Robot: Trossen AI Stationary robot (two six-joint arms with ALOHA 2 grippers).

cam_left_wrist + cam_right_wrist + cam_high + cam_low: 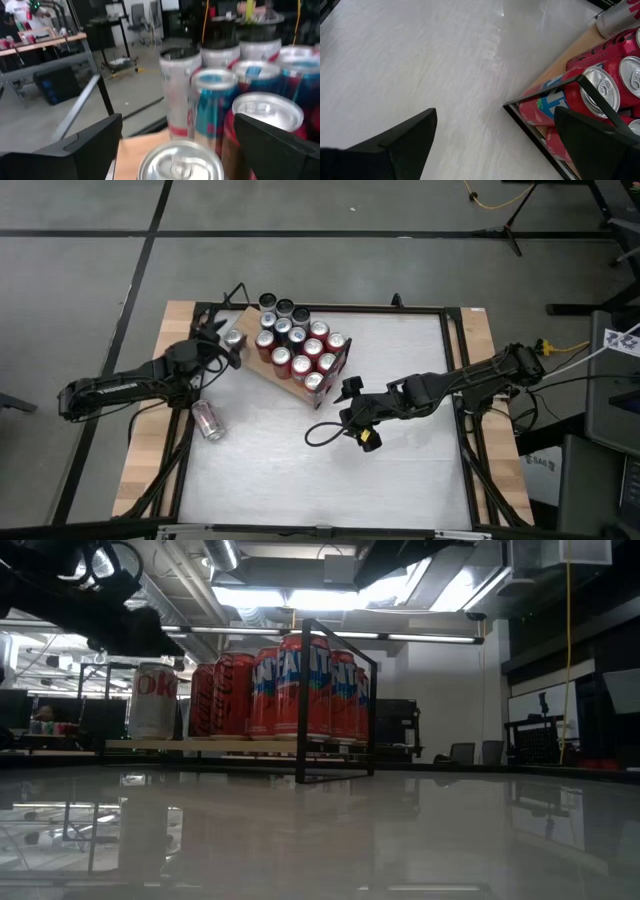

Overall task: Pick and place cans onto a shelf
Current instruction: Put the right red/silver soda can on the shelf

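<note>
The shelf [252, 366], a light wooden board with a black frame at its right end, lies at the table's far left and carries several upright cans [300, 345], mostly red. A silver can [234, 338] stands upright at the board's left end, also seen as the silver can [152, 700] in the low view. My left gripper [222, 345] is open, with its fingers on either side of this can's top [180, 160] and a gap showing on both sides. Another can [208, 420] lies on its side on the table. My right gripper [495, 150] hangs open over the table by the frame's corner [520, 106].
A black cable loop [320, 432] sticks out from the right arm above the table. The white tabletop [400, 470] stretches near and right of the shelf. Black rails [455, 380] run along the table's sides.
</note>
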